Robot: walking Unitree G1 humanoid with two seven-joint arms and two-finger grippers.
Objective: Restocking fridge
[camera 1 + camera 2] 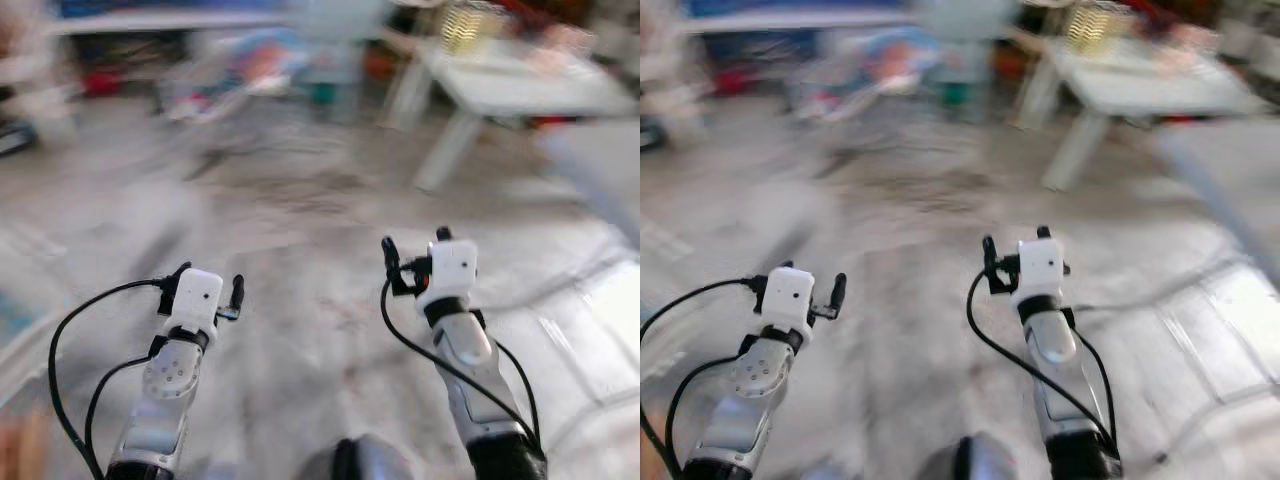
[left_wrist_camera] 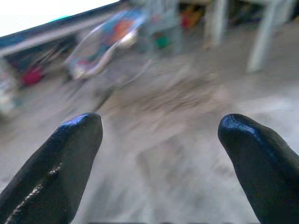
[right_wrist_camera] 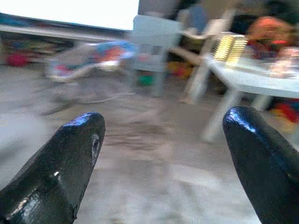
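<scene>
**Q:** Over the grey floor, what are your arms doing?

**Me:** Both are held out low ahead of me, above bare floor. My left pincer sits spread wide with nothing between its fingers; the wrist view looks straight through the gap to the floor. My right pincer is the same: wide, holding nothing, fingers well apart. Black cables loop from each wrist back along the silver forearms.

**Q:** And the room?

**Me:** Blurred throughout, so details are thin. Ahead on my right stands a white worktop on pale legs, with a yellow slatted thing on its far end and something pinkish beside that, too smeared to name. Further back near the middle is a pale chair. To its left a colourful baby bouncer sits on the floor, with a small green thing near the chair's foot. A long low shelf runs along the far wall on my left, with red and dark shapes beneath it. Pale, lined flooring lies at my near right.

**Q:** The fridge, the stock?

**Me:** I cannot make out either in this blur; my pincers carry nothing.
</scene>
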